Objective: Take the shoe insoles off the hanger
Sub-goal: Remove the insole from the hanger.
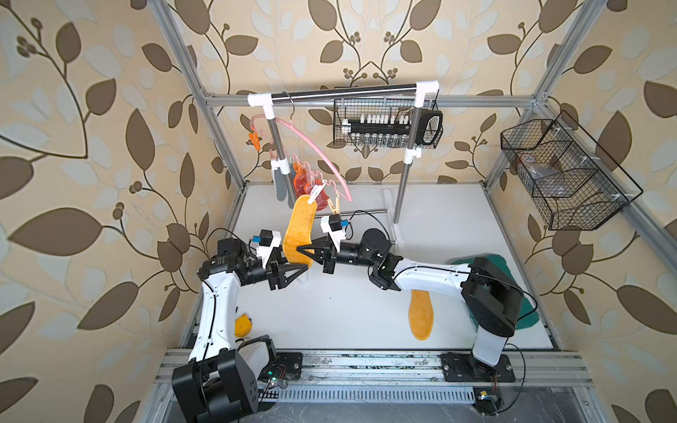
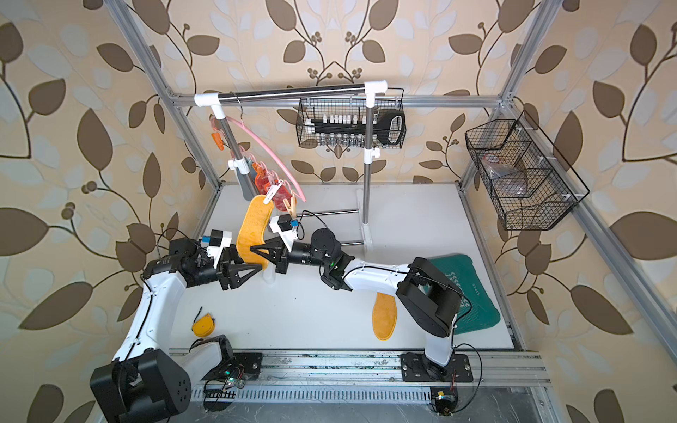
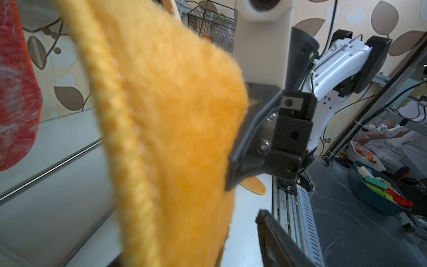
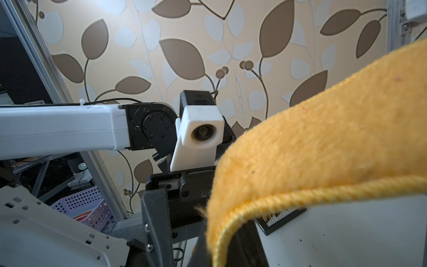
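Pinching the fuzzy orange-yellow insole point(image 1: 297, 227) with right gripper point(image 1: 306, 252), low under the pink hanger point(image 1: 313, 144); left gripper point(image 1: 298, 269) spread around its heel; top end in white clip point(image 1: 315, 193). Careful when pulling sideways: may drag hanger off steel rack point(image 1: 348, 91) instead of freeing clip.

Beige wallpaper point(image 1: 91, 146), brown leaf pattern; aluminium frame point(image 1: 476, 100); white tabletop point(image 1: 348, 311); black wire basket point(image 1: 586, 205) on right wall.
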`<action>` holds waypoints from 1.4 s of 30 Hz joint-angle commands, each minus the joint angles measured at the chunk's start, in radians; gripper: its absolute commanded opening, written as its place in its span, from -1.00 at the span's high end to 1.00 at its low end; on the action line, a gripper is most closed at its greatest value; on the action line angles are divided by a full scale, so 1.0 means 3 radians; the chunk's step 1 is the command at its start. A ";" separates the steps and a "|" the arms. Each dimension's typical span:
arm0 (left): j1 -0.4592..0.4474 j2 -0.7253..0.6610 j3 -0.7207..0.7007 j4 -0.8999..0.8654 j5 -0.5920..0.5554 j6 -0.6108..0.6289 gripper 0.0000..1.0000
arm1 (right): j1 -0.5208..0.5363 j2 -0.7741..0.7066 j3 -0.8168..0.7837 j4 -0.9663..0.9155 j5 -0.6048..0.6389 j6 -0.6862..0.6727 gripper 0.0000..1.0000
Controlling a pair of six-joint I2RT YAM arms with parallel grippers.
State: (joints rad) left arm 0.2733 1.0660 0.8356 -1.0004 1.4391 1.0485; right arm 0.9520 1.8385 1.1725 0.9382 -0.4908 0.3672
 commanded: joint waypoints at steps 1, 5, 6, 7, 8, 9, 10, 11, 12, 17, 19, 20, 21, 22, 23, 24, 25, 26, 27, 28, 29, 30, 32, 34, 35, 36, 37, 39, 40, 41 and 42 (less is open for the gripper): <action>-0.0042 0.0005 0.0024 -0.0043 0.0022 0.0032 -0.05 | 0.0022 0.0082 0.0118 0.0094 -0.0036 0.0036 1.00; -0.0057 -0.0015 0.0008 -0.0044 0.0015 0.0058 0.07 | 0.0021 0.0089 0.0121 0.0095 -0.0036 0.0048 1.00; -0.0058 -0.0025 0.0000 -0.0045 0.0006 0.0063 0.15 | 0.0025 0.0089 0.0121 0.0094 -0.0036 0.0049 1.00; -0.0057 -0.0030 -0.0006 -0.0044 -0.0006 0.0070 0.23 | 0.0023 0.0093 0.0120 0.0095 -0.0036 0.0053 1.00; -0.0060 -0.0040 -0.0016 -0.0045 -0.0020 0.0070 0.30 | 0.0023 0.0094 0.0121 0.0097 -0.0035 0.0062 1.00; -0.0061 -0.0046 -0.0019 -0.0045 -0.0026 0.0079 0.37 | 0.0019 0.0094 0.0121 0.0095 -0.0027 0.0068 1.00; -0.0062 -0.0050 -0.0024 -0.0049 -0.0029 0.0086 0.42 | 0.0021 0.0096 0.0121 0.0097 -0.0028 0.0074 1.00; -0.0063 -0.0056 -0.0024 -0.0060 -0.0034 0.0099 0.49 | 0.0020 0.0095 0.0116 0.0094 -0.0022 0.0082 0.99; -0.0062 -0.0061 -0.0032 -0.0065 -0.0041 0.0110 0.55 | 0.0021 0.0092 0.0115 0.0095 -0.0016 0.0090 0.96; -0.0062 -0.0071 -0.0044 -0.0111 -0.0078 0.0176 1.00 | 0.0023 0.0049 0.0092 -0.0106 0.0078 0.0080 0.66; -0.0062 -0.0071 -0.0045 -0.0121 -0.0087 0.0184 1.00 | 0.0020 0.0042 0.0057 -0.0084 0.0089 0.0082 0.57; -0.0062 -0.0067 -0.0045 -0.0127 -0.0084 0.0193 1.00 | 0.0018 0.0026 0.0043 -0.0079 0.0101 0.0092 0.47; -0.0062 -0.0066 -0.0049 -0.0127 -0.0088 0.0196 1.00 | 0.0019 0.0014 0.0026 -0.0070 0.0102 0.0104 0.36; -0.0062 -0.0066 -0.0052 -0.0132 -0.0096 0.0208 1.00 | 0.0019 0.0008 0.0012 -0.0054 0.0108 0.0115 0.26; -0.0062 -0.0066 -0.0055 -0.0146 -0.0100 0.0225 1.00 | 0.0018 0.0005 -0.0003 -0.0047 0.0120 0.0129 0.14; -0.0067 -0.0062 -0.0060 -0.0158 -0.0107 0.0255 1.00 | 0.0017 -0.0005 -0.0025 -0.0035 0.0165 0.0156 0.11; -0.0071 -0.0061 -0.0065 -0.0173 -0.0117 0.0277 1.00 | 0.0010 -0.0008 -0.0036 -0.0038 0.0200 0.0182 0.10; -0.0076 -0.0061 -0.0075 -0.0181 -0.0133 0.0291 1.00 | 0.0008 -0.0004 -0.0043 -0.0034 0.0214 0.0217 0.08; -0.0083 -0.0056 -0.0088 -0.0182 -0.0150 0.0305 1.00 | -0.0004 0.0010 -0.0048 -0.0032 0.0210 0.0260 0.05; -0.0084 -0.0051 -0.0095 -0.0183 -0.0165 0.0319 1.00 | -0.0017 0.0024 -0.0044 -0.0029 0.0195 0.0316 0.03; -0.0088 -0.0042 -0.0112 -0.0183 -0.0183 0.0338 1.00 | -0.0034 0.0045 -0.0047 -0.0011 0.0171 0.0400 0.01; -0.0093 -0.0027 -0.0126 -0.0178 -0.0206 0.0358 1.00 | -0.0051 0.0075 -0.0046 0.0026 0.0152 0.0507 -0.02; -0.0098 0.0011 -0.0144 -0.0173 -0.0241 0.0382 1.00 | -0.0095 0.0145 -0.0042 0.0089 0.0118 0.0738 -0.07; -0.0106 0.0057 -0.0147 -0.0172 -0.0260 0.0406 1.00 | -0.0120 0.0216 -0.0117 0.0238 0.0173 0.0892 -0.10; -0.0105 0.0080 -0.0147 -0.0173 -0.0270 0.0419 1.00 | -0.0126 0.0253 -0.0178 0.0368 0.0229 0.0926 -0.10; -0.0112 0.0109 -0.0142 -0.0168 -0.0285 0.0425 1.00 | -0.0125 0.0296 -0.0237 0.0485 0.0267 0.0953 -0.10; -0.0118 0.0135 -0.0141 -0.0163 -0.0303 0.0428 1.00 | -0.0128 0.0346 -0.0275 0.0566 0.0271 0.0966 -0.10; -0.0146 0.0177 -0.0150 -0.0117 -0.0349 0.0429 1.00 | -0.0150 0.0429 -0.0321 0.0672 0.0240 0.1047 -0.10; -0.0163 0.0200 -0.0171 -0.0037 -0.0393 0.0371 1.00 | -0.0166 0.0460 -0.0349 0.0746 0.0218 0.1082 -0.10; -0.0183 0.0212 -0.0194 0.0067 -0.0448 0.0264 1.00 | -0.0181 0.0484 -0.0385 0.0816 0.0219 0.1109 -0.10; -0.0213 0.0215 -0.0212 0.0171 -0.0522 0.0158 1.00 | -0.0196 0.0502 -0.0425 0.0887 0.0221 0.1132 -0.10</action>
State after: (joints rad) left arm 0.2283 1.1278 0.7818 -1.0046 1.2987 1.1343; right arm 0.9020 1.9591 1.0790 1.1156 -0.4297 0.6552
